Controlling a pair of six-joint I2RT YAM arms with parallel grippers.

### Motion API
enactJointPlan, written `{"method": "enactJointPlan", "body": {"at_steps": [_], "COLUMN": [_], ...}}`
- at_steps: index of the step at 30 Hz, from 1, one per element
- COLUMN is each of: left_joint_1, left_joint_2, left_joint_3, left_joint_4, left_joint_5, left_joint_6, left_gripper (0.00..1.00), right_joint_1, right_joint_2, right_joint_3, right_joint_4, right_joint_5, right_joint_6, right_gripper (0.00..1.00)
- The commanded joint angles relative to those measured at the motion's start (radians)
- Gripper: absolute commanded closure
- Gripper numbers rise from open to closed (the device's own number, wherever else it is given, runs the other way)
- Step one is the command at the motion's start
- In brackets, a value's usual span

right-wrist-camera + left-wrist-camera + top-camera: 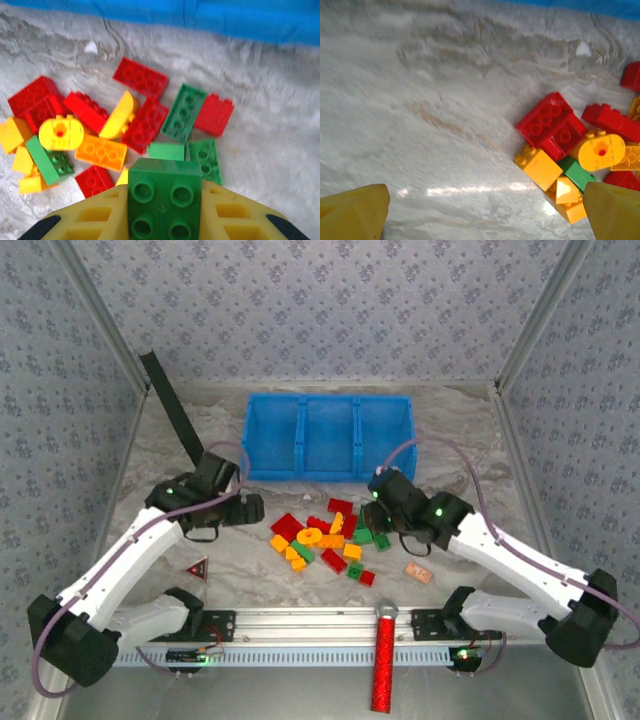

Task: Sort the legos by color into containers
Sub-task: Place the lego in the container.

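Observation:
My right gripper (pixel 165 202) is shut on a green four-stud brick (pixel 164 195), clamped between its yellow fingers (pixel 95 217) above the pile. The legos (pixel 325 535), red, green and yellow/orange, lie heaped mid-table. Among them are a red brick (pixel 140 77), a green plate (pixel 184 112) and an orange brick (pixel 101 151). The blue containers (pixel 300 435), three joined compartments, stand behind the pile, and their front wall (pixel 210 17) crosses the top of the right wrist view. My left gripper (pixel 485 220) is open over bare table, just left of a red brick (pixel 551 125) and a yellow one (pixel 540 167).
A pale peach block (pixel 419 572) lies right of the pile. A red-and-black triangle (pixel 198 568) lies at the left. A red glittery cylinder (pixel 384 665) leans over the metal rail (pixel 320 625) at the near edge. A black strap (pixel 172 405) slants at back left. Patterned walls enclose the table.

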Motion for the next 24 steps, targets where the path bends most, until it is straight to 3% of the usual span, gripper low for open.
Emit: {"method": "enactJointPlan", "body": {"at_steps": [1,5,14,24], "left_joint_1": [-0.046,-0.091,-0.185,-0.242], "left_joint_2": [-0.024,-0.052,-0.058,0.025], "left_joint_3": [-0.056,-0.115,-0.209,-0.251], "left_joint_4": [0.039,0.074,0.143,0.241], "left_joint_5": [0.024,0.024,0.026,0.023], "left_joint_6": [-0.212,-0.363,-0.564,-0.674], "left_gripper": [0.02,0.03,0.06,0.08], "right_joint_1": [-0.072,-0.191,-0.386,-0.462], "right_joint_2": [0.069,0.167,0.396,0.632], "right_joint_3": [0.115,0.22,0.293,0.365], "right_joint_4": [0.008,0.111,0.348,0.445], "right_joint_5": [-0.003,-0.046,-0.094,-0.176], "right_joint_6": [-0.201,-0.302,-0.342,-0.369], "right_gripper": [0.68,0.68,0.68,0.68]}}
